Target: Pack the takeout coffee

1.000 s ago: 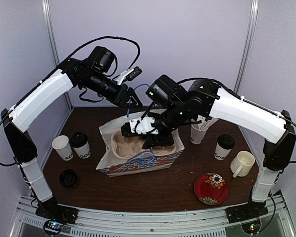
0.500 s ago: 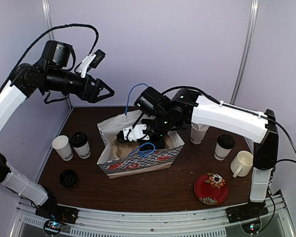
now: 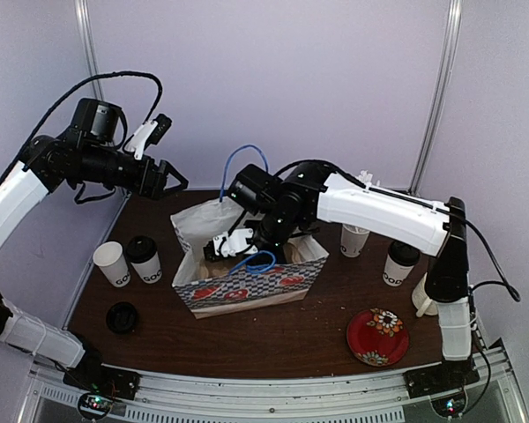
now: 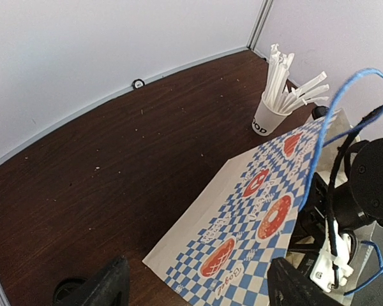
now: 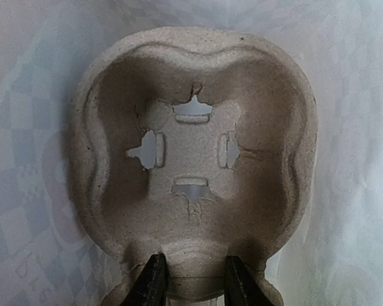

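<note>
Up front, a loose lid [image 3: 122, 317] is lying at 8 o'clock from the bag [image 3: 247, 284] and a plate [image 3: 378, 336] is sitting at 4. An open cup [image 3: 113, 263] and a lidded cup [image 3: 144, 258] are standing side by side at 9, another lidded cup [image 3: 398, 262] at 3, all outside the bag. Right gripper [image 5: 193, 273] is reaching down into the bag, clamped on the tray's middle bridge. Left gripper [image 3: 169, 176] is hanging in the air at 10, jaws wide apart, holding nothing.
</note>
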`<state>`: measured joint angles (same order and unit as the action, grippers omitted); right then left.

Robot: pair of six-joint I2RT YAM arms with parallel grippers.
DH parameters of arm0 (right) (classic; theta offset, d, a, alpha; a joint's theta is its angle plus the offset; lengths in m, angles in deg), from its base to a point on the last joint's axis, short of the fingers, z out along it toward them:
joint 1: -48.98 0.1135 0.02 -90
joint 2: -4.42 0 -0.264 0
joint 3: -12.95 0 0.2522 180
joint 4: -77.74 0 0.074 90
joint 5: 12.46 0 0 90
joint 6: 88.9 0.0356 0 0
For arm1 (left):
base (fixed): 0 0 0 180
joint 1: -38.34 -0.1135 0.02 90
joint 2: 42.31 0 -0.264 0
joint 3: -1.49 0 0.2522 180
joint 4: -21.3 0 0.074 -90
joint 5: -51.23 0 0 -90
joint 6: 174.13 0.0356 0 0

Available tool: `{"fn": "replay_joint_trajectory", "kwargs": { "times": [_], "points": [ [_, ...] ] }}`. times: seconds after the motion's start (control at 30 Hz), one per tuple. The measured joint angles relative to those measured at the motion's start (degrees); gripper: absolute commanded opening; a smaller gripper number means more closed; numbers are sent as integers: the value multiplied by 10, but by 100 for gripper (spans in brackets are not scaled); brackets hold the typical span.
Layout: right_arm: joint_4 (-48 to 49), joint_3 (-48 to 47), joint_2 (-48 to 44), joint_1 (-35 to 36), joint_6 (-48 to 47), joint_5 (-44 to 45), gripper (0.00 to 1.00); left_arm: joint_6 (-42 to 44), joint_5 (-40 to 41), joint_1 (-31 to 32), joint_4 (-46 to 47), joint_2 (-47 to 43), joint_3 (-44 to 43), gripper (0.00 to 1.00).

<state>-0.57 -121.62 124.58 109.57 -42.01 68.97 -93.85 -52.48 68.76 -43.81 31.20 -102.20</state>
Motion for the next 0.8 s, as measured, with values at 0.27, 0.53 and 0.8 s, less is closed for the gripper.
{"fn": "replay_joint_trajectory", "kwargs": {
  "times": [0.27, 0.53, 0.8],
  "points": [
    [-92, -10, 5, 0, 0, -62, 30, -6, -16, -10, 14, -5, 19, 78],
    [-182, -43, 5, 0, -3, -141, 31, -12, -30, -17, 19, -5, 25, 78],
    [-233, -97, 19, 1, -5, -168, 30, -14, -46, -24, 20, -1, 25, 78]
  ]
}}
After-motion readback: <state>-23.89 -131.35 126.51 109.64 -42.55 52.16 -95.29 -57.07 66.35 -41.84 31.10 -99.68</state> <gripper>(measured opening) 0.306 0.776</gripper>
